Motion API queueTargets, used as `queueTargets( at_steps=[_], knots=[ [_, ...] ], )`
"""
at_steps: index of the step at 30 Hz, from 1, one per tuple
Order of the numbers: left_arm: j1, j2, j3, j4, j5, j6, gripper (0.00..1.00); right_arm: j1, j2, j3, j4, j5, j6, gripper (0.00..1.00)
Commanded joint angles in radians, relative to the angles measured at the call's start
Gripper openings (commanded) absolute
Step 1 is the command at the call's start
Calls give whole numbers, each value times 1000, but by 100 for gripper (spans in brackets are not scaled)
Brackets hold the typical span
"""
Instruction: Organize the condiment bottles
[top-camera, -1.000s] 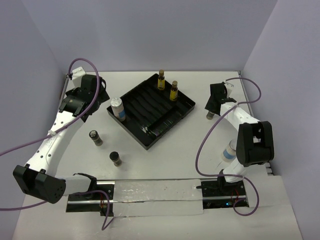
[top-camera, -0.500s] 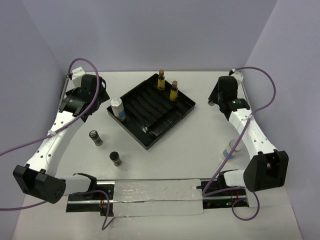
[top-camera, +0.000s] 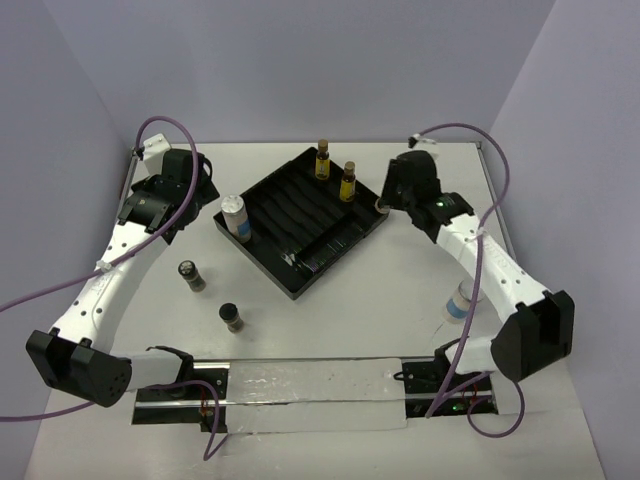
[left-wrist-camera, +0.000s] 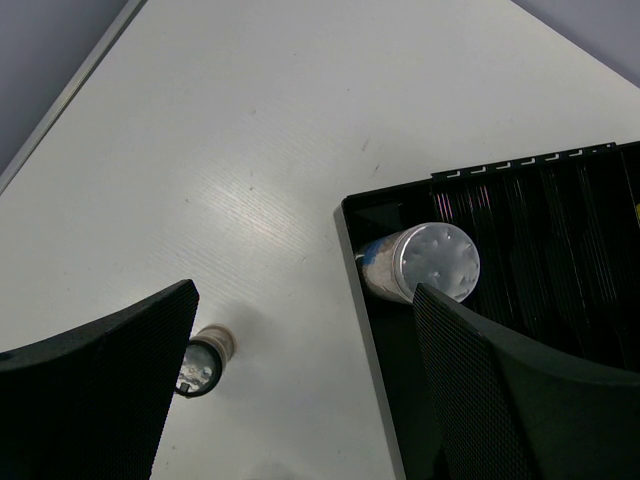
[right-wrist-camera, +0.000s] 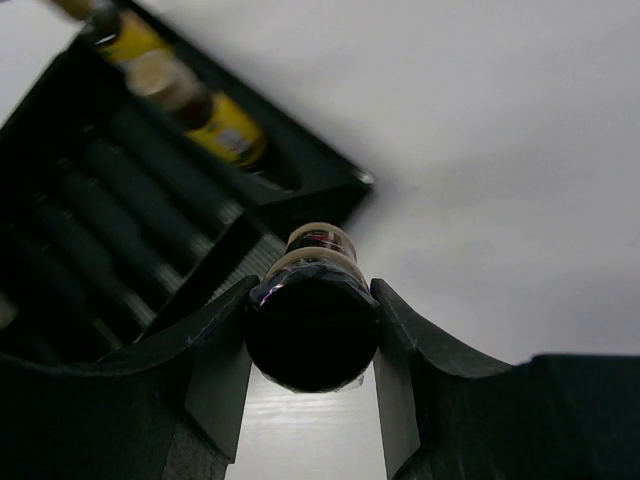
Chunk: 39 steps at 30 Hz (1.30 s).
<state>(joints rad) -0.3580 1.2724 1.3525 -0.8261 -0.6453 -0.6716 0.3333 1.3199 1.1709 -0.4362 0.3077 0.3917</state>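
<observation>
The right claw (right-wrist-camera: 311, 300) clamps a short dark bottle (right-wrist-camera: 312, 342) at the black tray's (top-camera: 255, 258) right corner, seemingly to slot it in; the left claw (left-wrist-camera: 305, 300) hangs spread wide over the table, left of the tray's left-corner white-lidded bottle (left-wrist-camera: 432, 262).

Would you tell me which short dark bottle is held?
The bottle between the right gripper's fingers, by the tray; the other two stand free left of it.

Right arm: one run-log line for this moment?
right jaws: shut on short dark bottle, by tray right corner | left jaws: open, above table, left of white-lidded bottle in tray | also in tray: two amber bottles
</observation>
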Motion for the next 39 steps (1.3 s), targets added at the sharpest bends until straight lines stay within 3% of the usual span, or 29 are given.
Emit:
queueTargets(
  at_steps=[1,9,31,34,39],
  knots=[
    [5,-10,36,14,13,-14,97,139,120,135,15,25,-29,9],
    [5,-28,34,5,-2,-5,97,202,328,237,-2,27,-31,9],
    [5,-16,23,12,-19,7,97,224,534,191,25,57,-17,10],
    [7,-18,20,11,-20,7,97,224,536,181,30,54,-13,21],
    [7,-18,20,10,-17,4,97,227,520,170,34,47,-8,54]
  ],
)
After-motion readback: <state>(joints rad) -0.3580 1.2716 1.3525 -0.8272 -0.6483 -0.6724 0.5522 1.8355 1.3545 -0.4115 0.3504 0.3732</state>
